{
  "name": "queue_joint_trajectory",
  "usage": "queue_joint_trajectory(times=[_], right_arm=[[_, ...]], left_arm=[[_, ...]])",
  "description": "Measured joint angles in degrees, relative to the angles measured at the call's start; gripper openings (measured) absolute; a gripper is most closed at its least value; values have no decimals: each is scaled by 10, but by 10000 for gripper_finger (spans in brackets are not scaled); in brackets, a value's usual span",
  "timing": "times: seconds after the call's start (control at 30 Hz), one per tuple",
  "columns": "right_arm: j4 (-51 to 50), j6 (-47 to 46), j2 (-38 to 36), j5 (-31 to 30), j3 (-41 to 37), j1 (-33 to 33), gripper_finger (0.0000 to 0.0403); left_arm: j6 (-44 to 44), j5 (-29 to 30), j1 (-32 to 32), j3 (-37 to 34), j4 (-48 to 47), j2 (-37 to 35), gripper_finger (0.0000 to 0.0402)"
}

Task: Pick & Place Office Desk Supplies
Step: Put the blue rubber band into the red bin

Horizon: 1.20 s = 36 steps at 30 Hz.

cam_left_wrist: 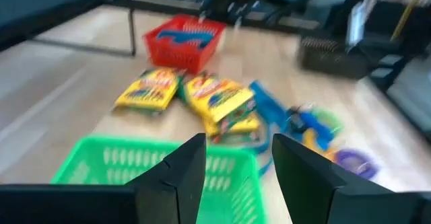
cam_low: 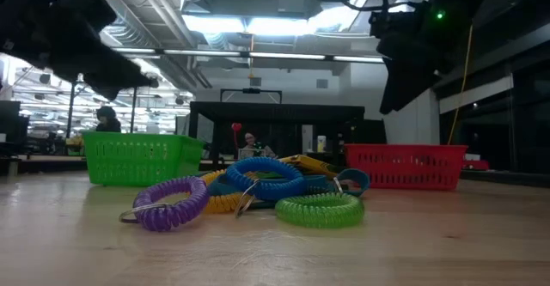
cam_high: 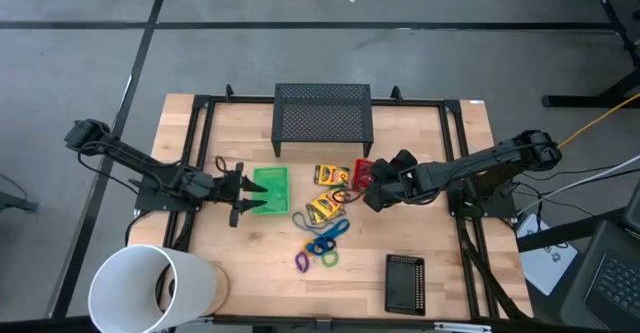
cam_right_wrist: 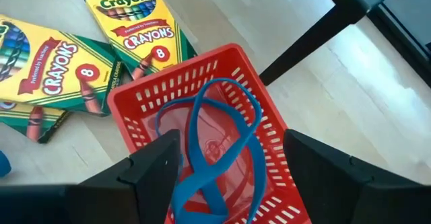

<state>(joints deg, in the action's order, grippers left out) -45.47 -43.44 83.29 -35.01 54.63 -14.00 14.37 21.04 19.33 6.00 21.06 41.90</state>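
Note:
My right gripper (cam_high: 372, 183) (cam_right_wrist: 232, 177) hovers open above the red mesh tray (cam_right_wrist: 135, 106). A blue cord bundle (cam_right_wrist: 215, 136) lies looped on that tray's floor, between the fingers but apart from them. My left gripper (cam_high: 238, 195) (cam_left_wrist: 236, 177) is open and empty over the near end of the green mesh tray (cam_high: 270, 190) (cam_left_wrist: 101, 160). Yellow crayon boxes (cam_high: 332, 174) (cam_right_wrist: 138, 22) (cam_left_wrist: 219, 99) lie flat on the table between the two trays. Coiled rings in purple (cam_low: 168, 204), green (cam_low: 320, 209), blue (cam_low: 262, 179) and yellow (cam_low: 228, 202) rest in a cluster on the table (cam_high: 320, 245).
A black mesh stand (cam_high: 323, 113) sits at the far edge. A small black mesh tray (cam_high: 405, 283) is near the right front, and a big white cylinder (cam_high: 150, 288) stands at the left front corner. A black frame (cam_high: 200, 153) borders the wooden table.

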Motion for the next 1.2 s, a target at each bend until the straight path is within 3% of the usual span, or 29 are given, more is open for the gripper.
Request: queue_joint_trajectory(times=[0.17,0.63,0.8,0.97,1.2], right_arm=[[2,2,0,-1,0,6,263],[3,4,0,4,0,-4,263],[3,4,0,6,0,-9,263],[2,4,0,16,0,-11,263],[3,5,0,16,0,-11,263]], left_arm=[[-26,12,-4,62,-4,99,169],[-111,-105,-3,345,-129,440,169],[-107,-148,-3,415,-200,507,169],[-92,-153,-5,462,-290,559,169],[-90,-165,-24,473,-301,590,169]])
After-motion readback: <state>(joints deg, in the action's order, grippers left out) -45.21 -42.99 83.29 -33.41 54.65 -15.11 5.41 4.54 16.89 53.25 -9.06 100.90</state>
